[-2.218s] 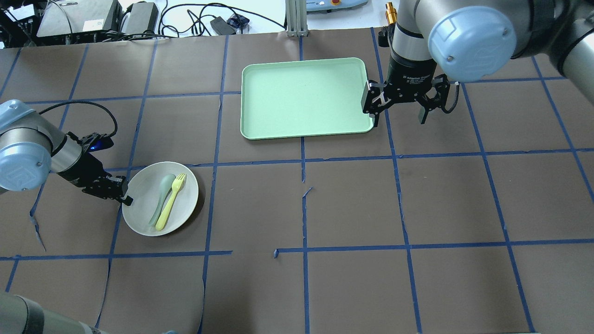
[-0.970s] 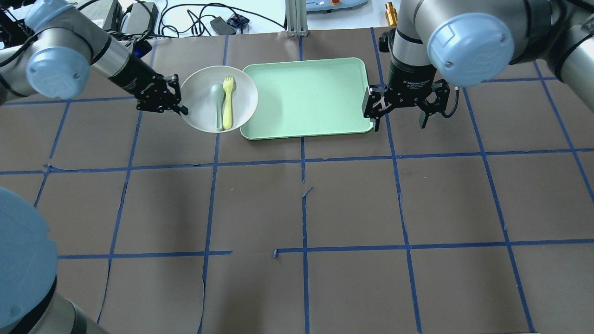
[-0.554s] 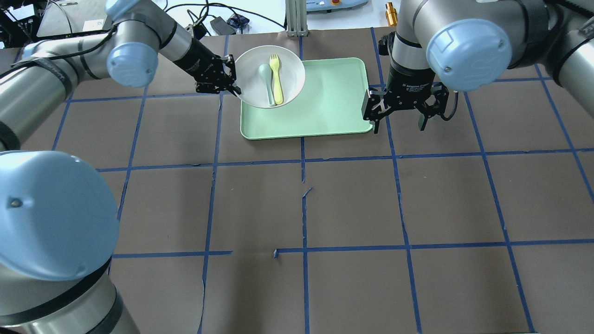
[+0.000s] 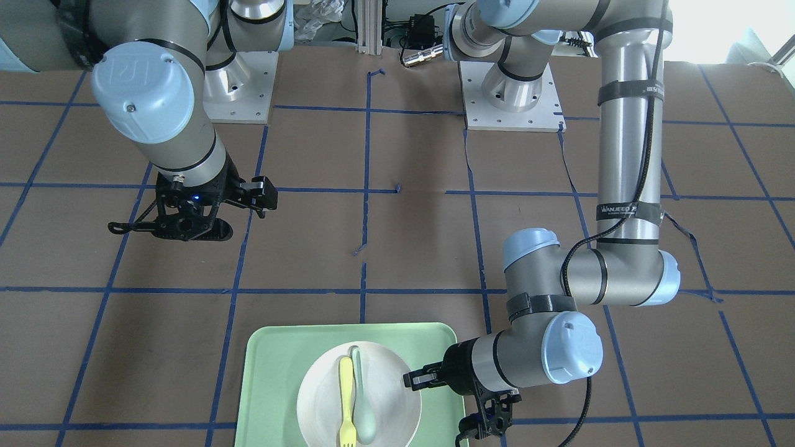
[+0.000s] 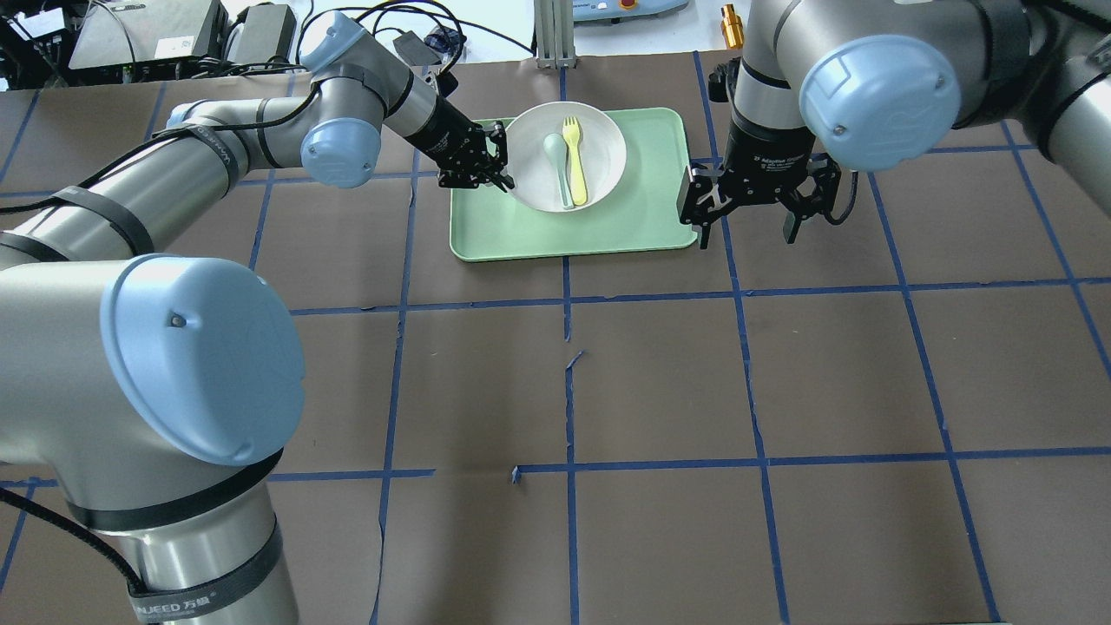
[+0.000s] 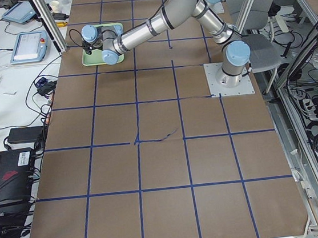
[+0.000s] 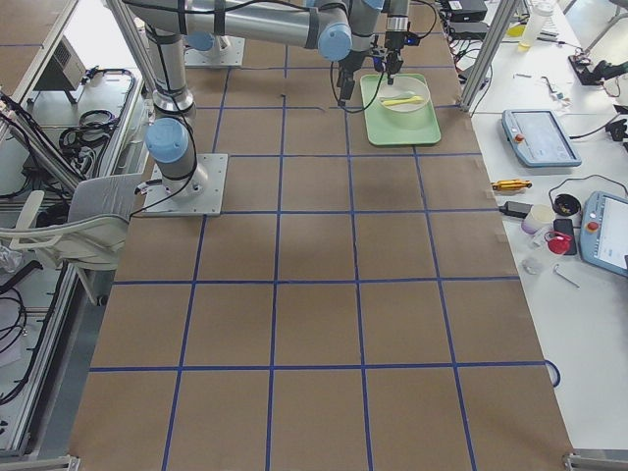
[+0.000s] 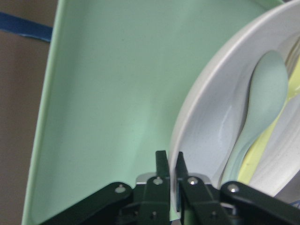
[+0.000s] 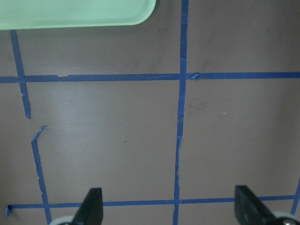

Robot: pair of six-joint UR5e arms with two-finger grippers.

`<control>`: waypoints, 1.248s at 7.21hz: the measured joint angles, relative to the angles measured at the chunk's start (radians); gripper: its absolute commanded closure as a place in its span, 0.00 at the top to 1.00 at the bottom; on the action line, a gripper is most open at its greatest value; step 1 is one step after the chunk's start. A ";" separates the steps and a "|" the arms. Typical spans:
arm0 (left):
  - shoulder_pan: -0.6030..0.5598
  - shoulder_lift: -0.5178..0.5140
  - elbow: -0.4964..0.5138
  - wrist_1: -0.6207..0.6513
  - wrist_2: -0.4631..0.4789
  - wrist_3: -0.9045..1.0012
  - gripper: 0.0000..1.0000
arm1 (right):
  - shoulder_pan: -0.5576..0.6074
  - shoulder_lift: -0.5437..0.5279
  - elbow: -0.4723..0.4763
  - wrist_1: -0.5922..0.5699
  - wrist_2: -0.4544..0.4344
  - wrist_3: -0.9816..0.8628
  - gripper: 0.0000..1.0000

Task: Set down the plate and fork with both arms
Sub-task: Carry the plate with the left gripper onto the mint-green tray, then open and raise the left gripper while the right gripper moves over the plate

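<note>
Fingers of our left gripper point(image 8: 170, 165) pinch the rim of the round off-white plate point(image 5: 603, 152), so the pale-yellow plastic fork point(image 5: 575, 165) and grey-green spoon point(image 5: 555, 161) lie level over the rectangular mint-green tray point(image 5: 642, 217) by the tabletop's far edge; our right gripper point(image 5: 745, 234) hangs beside it, fingers spread.

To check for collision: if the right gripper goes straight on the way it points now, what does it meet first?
Probably the brown table. The right gripper points straight down with open jaws, just beside the green tray, not over it.
</note>
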 measured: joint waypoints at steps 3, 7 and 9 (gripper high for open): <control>-0.008 -0.020 0.000 0.015 0.011 0.050 0.97 | 0.000 0.003 -0.001 -0.006 0.002 -0.001 1.00; -0.011 0.057 -0.014 0.005 0.055 0.030 1.00 | 0.000 0.029 -0.018 -0.139 0.011 -0.019 1.00; -0.010 0.157 -0.027 -0.085 0.224 0.092 1.00 | 0.002 0.105 -0.058 -0.281 0.042 -0.003 0.91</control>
